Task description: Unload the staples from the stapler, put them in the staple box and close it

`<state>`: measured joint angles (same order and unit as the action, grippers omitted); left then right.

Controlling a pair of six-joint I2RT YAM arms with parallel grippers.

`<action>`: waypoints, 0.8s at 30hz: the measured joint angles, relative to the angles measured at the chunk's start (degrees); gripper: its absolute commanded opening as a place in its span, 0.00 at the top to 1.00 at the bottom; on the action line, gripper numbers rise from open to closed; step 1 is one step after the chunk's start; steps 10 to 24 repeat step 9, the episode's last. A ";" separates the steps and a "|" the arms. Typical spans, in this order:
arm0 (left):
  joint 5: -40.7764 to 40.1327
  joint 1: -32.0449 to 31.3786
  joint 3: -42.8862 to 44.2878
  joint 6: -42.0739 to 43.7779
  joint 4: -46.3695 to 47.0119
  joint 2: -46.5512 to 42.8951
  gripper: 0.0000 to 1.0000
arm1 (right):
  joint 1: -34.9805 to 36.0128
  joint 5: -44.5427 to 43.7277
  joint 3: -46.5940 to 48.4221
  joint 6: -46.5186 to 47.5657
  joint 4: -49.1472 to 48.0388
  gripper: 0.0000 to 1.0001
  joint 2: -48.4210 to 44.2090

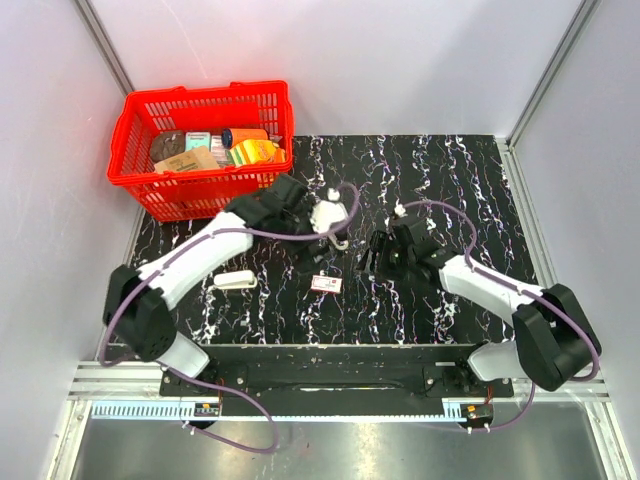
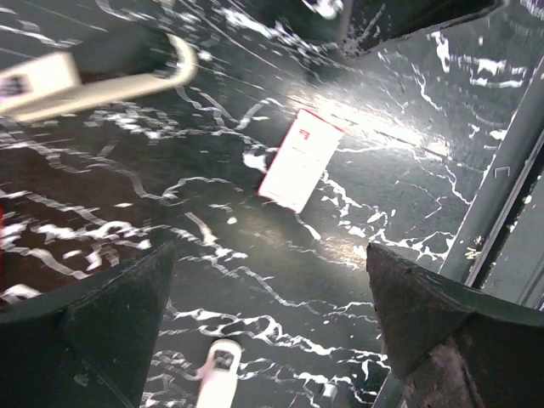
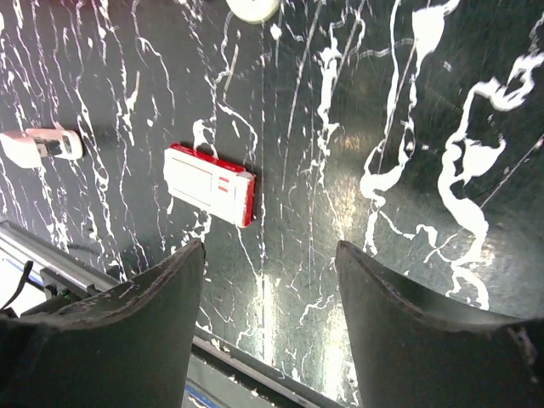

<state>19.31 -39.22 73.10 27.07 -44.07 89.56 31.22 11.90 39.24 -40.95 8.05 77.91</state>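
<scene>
Two end effectors hang over a dark, white-veined surface (image 1: 450, 190), and neither grips anything. The left end effector (image 2: 270, 255) is released: in its wrist view the dark fingers (image 2: 119, 314) stand spread wide apart, with the end of a pale oblong item on the surface between them. The right end effector (image 3: 270, 246) is likewise released, and nothing sits between its two fingers.

The stapler (image 2: 110, 72) appears at the upper left of the left wrist view. It is a pale metal channel with a curved end, and a dark body lies along one side of it. It is somewhat blurred. It sits outside the gap of the left fingers, touching neither of them, and apart from the small flat red-and-white box (image 1: 326, 283). From above it lies just beyond the left end effector, on its right side, with its pale curved end in view.

The box lies flat near the middle of the surface, between the two arms and closer to the near edge than either end effector. A pale oblong item (image 1: 237, 280) rests well to the left of the box, beside the left arm. At the far left corner stands a red basket (image 1: 190, 200) holding several packaged goods.
</scene>
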 measured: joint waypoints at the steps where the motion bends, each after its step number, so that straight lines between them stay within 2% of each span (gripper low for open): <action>1: 0.63 1.07 1.25 0.02 -0.70 -1.49 0.01 | -0.02 -0.59 1.29 0.63 1.46 0.29 -0.26; 6: 2.67 10.34 4.15 -0.31 -2.95 -9.53 0.01 | -0.26 -4.07 7.48 4.66 8.13 0.29 -2.03; 9: 2.40 16.11 4.09 -1.49 -3.74 -13.42 0.01 | -0.26 -5.27 9.20 6.25 10.34 0.24 -3.43; 24: 2.40 16.11 4.09 -1.49 -3.74 -13.42 0.01 | -0.26 -5.27 9.20 6.25 10.34 0.24 -3.43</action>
